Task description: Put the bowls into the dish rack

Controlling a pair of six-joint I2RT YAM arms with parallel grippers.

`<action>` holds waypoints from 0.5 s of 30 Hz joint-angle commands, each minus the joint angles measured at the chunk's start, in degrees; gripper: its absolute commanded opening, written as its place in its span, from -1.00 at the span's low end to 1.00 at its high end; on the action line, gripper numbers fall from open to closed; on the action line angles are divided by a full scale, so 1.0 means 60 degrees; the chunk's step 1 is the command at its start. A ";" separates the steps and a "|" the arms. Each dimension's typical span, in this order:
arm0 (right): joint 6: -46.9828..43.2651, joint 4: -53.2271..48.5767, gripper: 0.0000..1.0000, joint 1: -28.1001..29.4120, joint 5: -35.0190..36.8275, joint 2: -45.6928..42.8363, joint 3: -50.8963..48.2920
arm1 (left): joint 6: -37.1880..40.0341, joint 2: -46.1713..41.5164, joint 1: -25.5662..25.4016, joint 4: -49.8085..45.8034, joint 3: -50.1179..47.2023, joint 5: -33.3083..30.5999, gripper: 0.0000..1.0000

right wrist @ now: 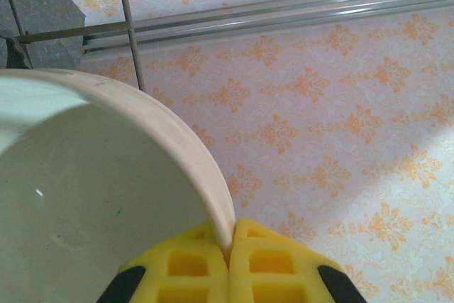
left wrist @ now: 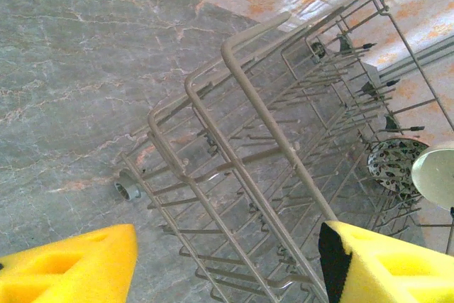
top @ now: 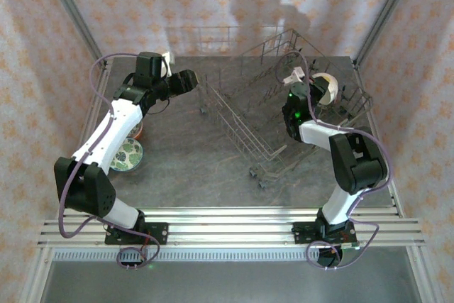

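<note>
grey marbled desk [top: 184,168], papered walls. one patterned bowl [left wrist: 392,164] sits in the dish rack [top: 245,122]. a white bowl [right wrist: 85,189], rim pinched by the right end effector [right wrist: 230,243], hangs over the rack's far end. left end effector [top: 190,78] spread, empty. green-patterned bowl [top: 128,155] on the desk: mostly undone.

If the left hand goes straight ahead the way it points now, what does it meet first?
Probably the dish rack: its near wire side stands straight ahead of the open left hand, though depth is unclear.
</note>
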 commanded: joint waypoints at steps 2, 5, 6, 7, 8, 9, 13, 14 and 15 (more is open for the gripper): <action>-0.0417 0.0786 -1.00 0.0017 0.0313 -0.0005 0.0196 | -0.0088 -0.0336 0.0109 0.0230 -0.0124 0.0185 0.39; -0.0618 0.0920 -1.00 -0.0071 0.0220 0.0005 0.0211 | -0.0117 -0.0365 0.0119 0.0255 -0.0167 0.0200 0.39; -0.0786 0.1135 -1.00 -0.0116 0.0166 0.0046 0.0132 | -0.0121 -0.0380 0.0113 0.0246 -0.0183 0.0200 0.39; -0.0936 0.1391 -1.00 -0.0140 0.0144 0.0130 0.0046 | -0.0129 -0.0401 0.0116 0.0277 -0.0203 0.0200 0.39; -0.1074 0.1679 -1.00 -0.0147 0.0130 0.0201 -0.0051 | -0.0132 -0.0416 0.0117 0.0289 -0.0218 0.0200 0.39; -0.1254 0.2042 -1.00 -0.0144 0.0097 0.0292 -0.0120 | -0.0144 -0.0423 0.0119 0.0300 -0.0240 0.0200 0.39; -0.1536 0.2678 -1.00 -0.0102 0.0132 0.0491 -0.0225 | -0.0162 -0.0424 0.0103 0.0286 -0.0262 0.0215 0.39; -0.1535 0.2674 -1.00 -0.0096 0.0182 0.0495 -0.0167 | -0.0174 -0.0424 0.0108 0.0283 -0.0252 0.0229 0.39; -0.1475 0.2630 -1.00 -0.0094 0.0188 0.0488 -0.0139 | -0.0176 -0.0424 0.0098 0.0292 -0.0262 0.0230 0.39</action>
